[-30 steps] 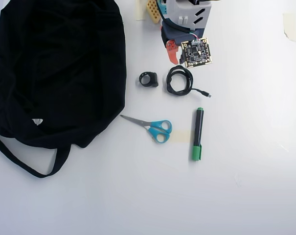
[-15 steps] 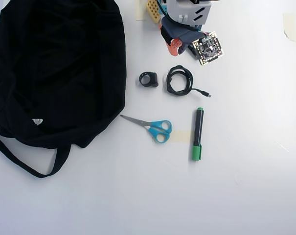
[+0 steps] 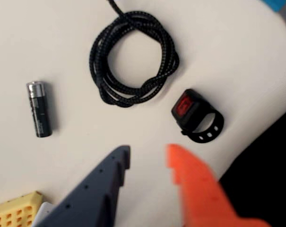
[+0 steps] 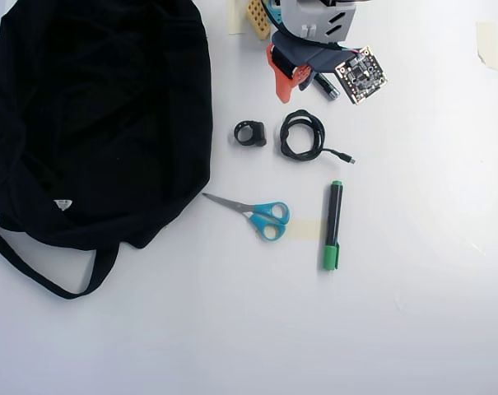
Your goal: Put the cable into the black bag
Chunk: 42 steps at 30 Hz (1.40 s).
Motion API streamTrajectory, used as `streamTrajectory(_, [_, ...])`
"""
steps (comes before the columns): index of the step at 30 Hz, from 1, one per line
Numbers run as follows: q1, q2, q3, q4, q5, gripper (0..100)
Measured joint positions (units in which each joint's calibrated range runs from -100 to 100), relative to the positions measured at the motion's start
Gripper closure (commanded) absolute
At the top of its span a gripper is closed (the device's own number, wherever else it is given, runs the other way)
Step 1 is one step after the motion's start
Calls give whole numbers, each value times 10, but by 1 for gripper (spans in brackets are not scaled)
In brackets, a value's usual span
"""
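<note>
Jaws come first in the wrist view: the gripper stands spread, its grey finger on the left and orange finger on the right with bare table showing between them and nothing pinched, which suits an approach from above rather than a carry. Just beyond the tips lie three small things in a loose row: a battery to the left, a small black ring-like gadget with a red face to the right, and, a little farther on and between them, the cable, coiled into a tidy black loop that lies flat, a shape that gives the fingers a bundled edge to close on. A yellow perforated block sits at the lower left corner beside the arm. In the overhead view the cable rests just below the gripper, its plug end trailing right; scissors and a green marker lie farther down, and the black bag sprawls well apart at the left.
</note>
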Motion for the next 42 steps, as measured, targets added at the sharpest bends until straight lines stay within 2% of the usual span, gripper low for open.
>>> streamTrajectory(7, [-3, 0, 53, -72, 0, 70])
streamTrajectory(14, [-7, 0, 125, -161, 0, 59])
streamTrajectory(23, [-10, 50, 158, -219, -3, 59])
streamTrajectory(42, [-15, 263, 25, -222, 0, 58])
